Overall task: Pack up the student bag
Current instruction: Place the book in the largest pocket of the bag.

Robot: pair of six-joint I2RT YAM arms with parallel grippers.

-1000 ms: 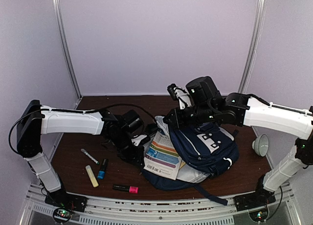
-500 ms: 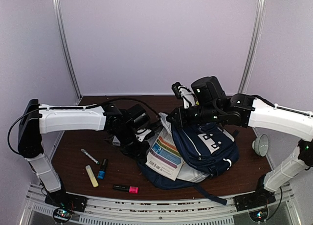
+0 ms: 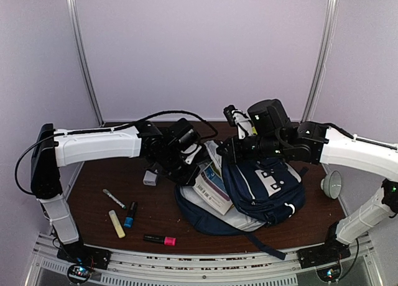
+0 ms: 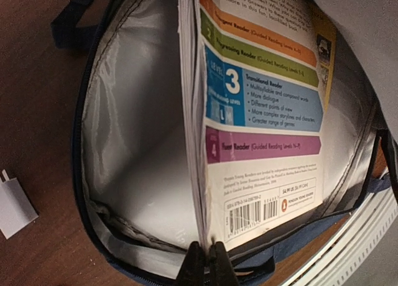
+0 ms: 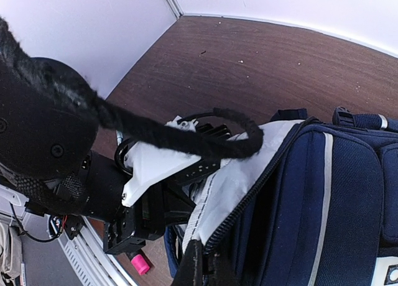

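Overhead, the student bag [image 3: 264, 186], a navy backpack with white patches, lies on the dark wooden table [image 3: 155, 205], toward 4 o'clock from the table's middle. Its mouth gapes toward 9 o'clock.

The left gripper [image 4: 205, 267] has its fingers pinched together on the near edge of a thin reader book [image 4: 261, 124]. The book stands on edge inside the open mouth, with pale grey lining on both sides of it. The book's back cover shows coloured reading-level bands and a barcode.

The right gripper [image 5: 202, 267] reaches in from 3 o'clock. Its fingers are clamped on the bag's upper rim beside the zip, holding that flap raised.

A small white charger block [image 3: 150, 177] sits at 9 o'clock from the bag. A white pen [image 3: 114, 198], a yellow highlighter [image 3: 117, 224], a blue marker [image 3: 129, 215] and a pink highlighter [image 3: 160, 239] lie toward 8 o'clock. A pale bowl [image 3: 331, 184] stands tipped on its side at the 3 o'clock edge.
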